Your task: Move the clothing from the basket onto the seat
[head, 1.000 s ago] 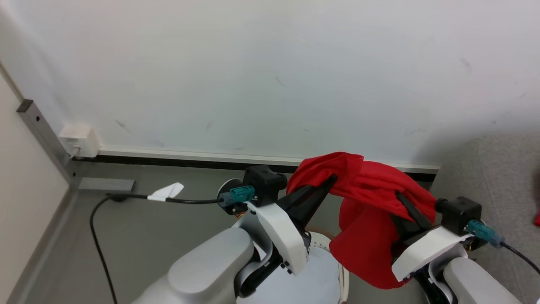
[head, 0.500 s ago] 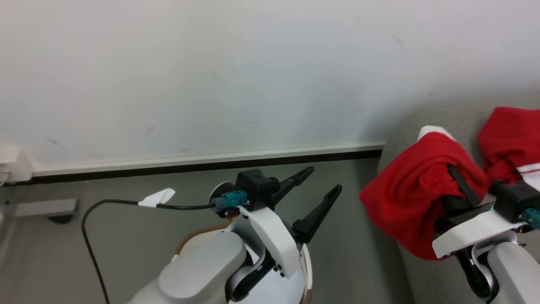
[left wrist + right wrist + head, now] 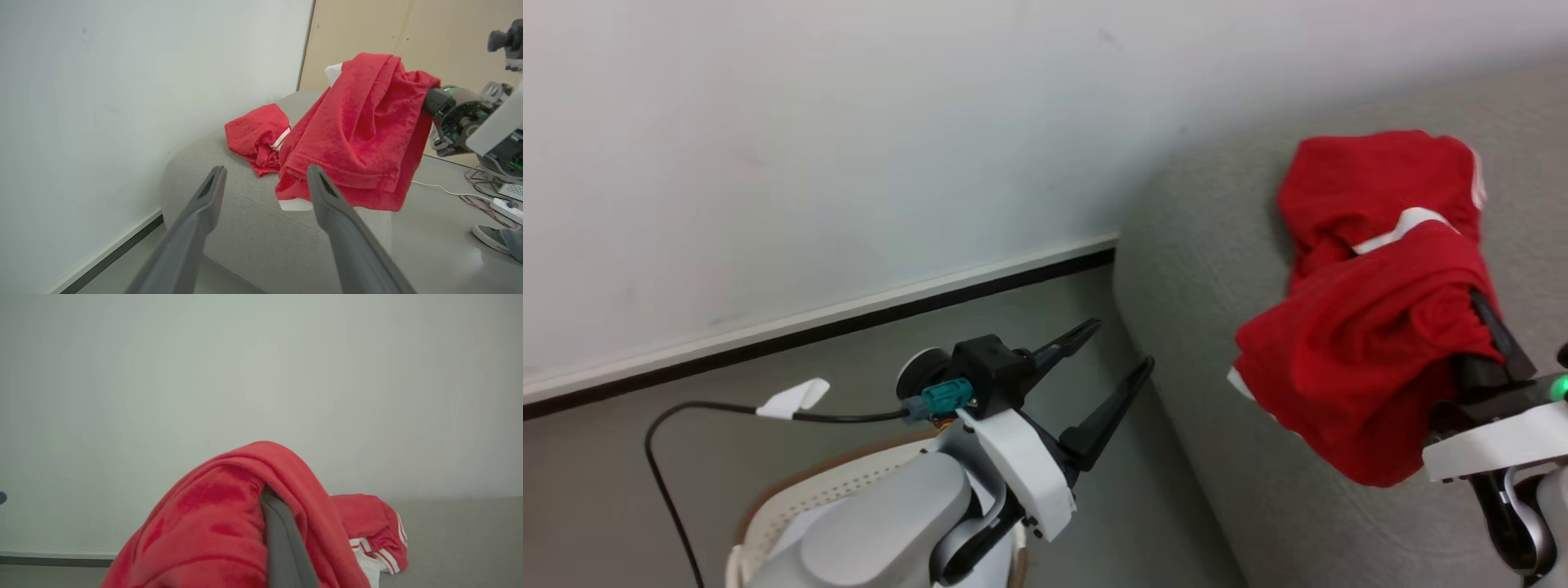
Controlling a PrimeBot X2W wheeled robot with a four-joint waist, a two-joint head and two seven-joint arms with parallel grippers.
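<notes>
A pale wall (image 3: 849, 163) runs behind the sofa (image 3: 1201, 269), a large light-grey upholstered piece with rounded edges. Grey floor (image 3: 849, 359) stretches off the sofa's left end, and a white skirting strip with a black band (image 3: 890, 306) meets the sofa at its back corner.

The cream perforated laundry basket (image 3: 825, 486), with a brown rim, stands on the floor off the sofa's left end. The left forearm partly hides it, and what lies inside it cannot be made out.

A red garment (image 3: 1364, 367) hangs over the sofa's front part, bunched around the right claw (image 3: 1486, 327). A white edge shows at its lower hem, and from the left wrist camera that hem looks close to the cushion; whether it touches cannot be told. The claw's fingers are together, clamped on this cloth, with one dark finger (image 3: 278, 531) showing and the rest buried in folds.

The other red garment (image 3: 1372, 184), with white stripe trim, lies crumpled on the sofa cushion, farther back towards the wall and just beside the hanging one.

The left claw (image 3: 1122, 343) hovers over the floor just off the sofa's left end, its fingers spread wide apart and holding nothing.

A black cable with a white tag (image 3: 788, 398) trails from that wrist, away from the sofa. In the left wrist view, a person's shoe (image 3: 490, 239) rests on the floor beyond the sofa's far end.
</notes>
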